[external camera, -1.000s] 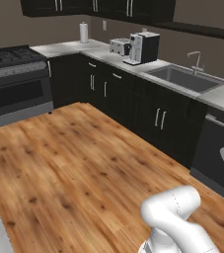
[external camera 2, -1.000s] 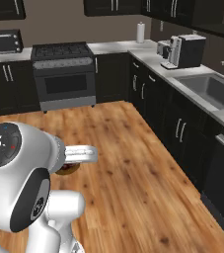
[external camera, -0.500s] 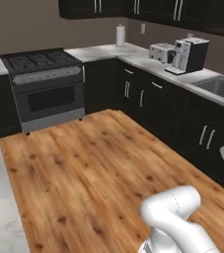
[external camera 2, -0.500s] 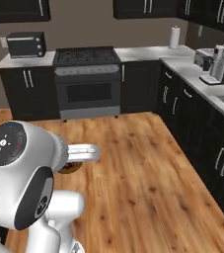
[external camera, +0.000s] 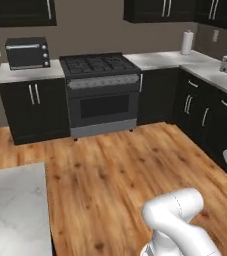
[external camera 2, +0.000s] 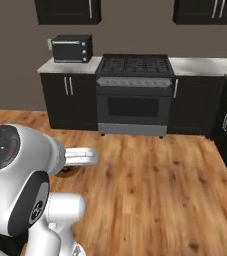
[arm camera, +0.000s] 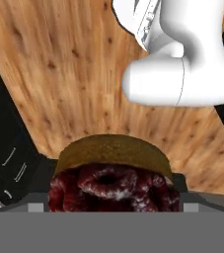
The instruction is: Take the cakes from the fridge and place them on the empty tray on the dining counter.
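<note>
In the left base view, a corner of the marbled desk (external camera: 14,210) is lying at about eight o'clock from the arm, low at the left edge. The tray is not showing there, so how far along that desk it sits cannot be judged. In the hand view, the hand (arm camera: 114,190) is gripping a cake (arm camera: 114,184), jaws spread wide around it, with the dark red top facing the camera over the wood floor (arm camera: 59,74). The coming carry is probably heading left toward that desk.

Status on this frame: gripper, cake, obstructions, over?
Gripper shut on a cake, above the wooden floor. Dining counter corner low left in left base view. Nothing seen in the way.
</note>
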### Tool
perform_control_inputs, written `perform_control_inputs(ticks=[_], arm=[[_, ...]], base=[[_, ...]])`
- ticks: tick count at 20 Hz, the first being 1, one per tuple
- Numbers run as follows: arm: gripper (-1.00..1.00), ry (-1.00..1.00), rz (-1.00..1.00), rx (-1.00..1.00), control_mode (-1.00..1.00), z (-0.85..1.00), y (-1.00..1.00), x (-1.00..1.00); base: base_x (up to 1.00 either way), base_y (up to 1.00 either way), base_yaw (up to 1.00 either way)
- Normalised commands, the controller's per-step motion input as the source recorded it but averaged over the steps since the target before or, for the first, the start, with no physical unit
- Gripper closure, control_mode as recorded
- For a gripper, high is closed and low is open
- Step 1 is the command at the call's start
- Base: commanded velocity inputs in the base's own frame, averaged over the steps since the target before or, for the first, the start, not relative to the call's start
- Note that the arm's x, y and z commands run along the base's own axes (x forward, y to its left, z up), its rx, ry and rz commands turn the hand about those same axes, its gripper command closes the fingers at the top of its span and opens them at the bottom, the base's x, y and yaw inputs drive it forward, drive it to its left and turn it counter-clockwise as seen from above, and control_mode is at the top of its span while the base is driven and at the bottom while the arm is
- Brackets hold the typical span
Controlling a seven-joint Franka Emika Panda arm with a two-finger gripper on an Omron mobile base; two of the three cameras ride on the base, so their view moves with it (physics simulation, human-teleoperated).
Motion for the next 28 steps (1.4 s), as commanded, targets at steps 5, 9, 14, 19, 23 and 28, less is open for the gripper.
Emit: perform_control_inputs(ticks=[5, 9, 14, 19, 23, 28], arm=[[1.0, 0.0, 0.0, 0.0, 1.0, 0.0, 0.0, 0.0], [1.0, 0.0, 0.0, 0.0, 1.0, 0.0, 0.0, 0.0], [1.0, 0.0, 0.0, 0.0, 1.0, 0.0, 0.0, 0.0], [1.0, 0.0, 0.0, 0.0, 1.0, 0.0, 0.0, 0.0], [1.0, 0.0, 0.0, 0.0, 1.0, 0.0, 0.0, 0.0], [1.0, 0.0, 0.0, 0.0, 1.0, 0.0, 0.0, 0.0]], base=[[1.0, 0.0, 0.58], [1.0, 0.0, 0.63], [1.0, -0.03, 0.64], [1.0, 0.0, 0.64], [1.0, 0.0, 0.63], [1.0, 0.0, 0.63]])
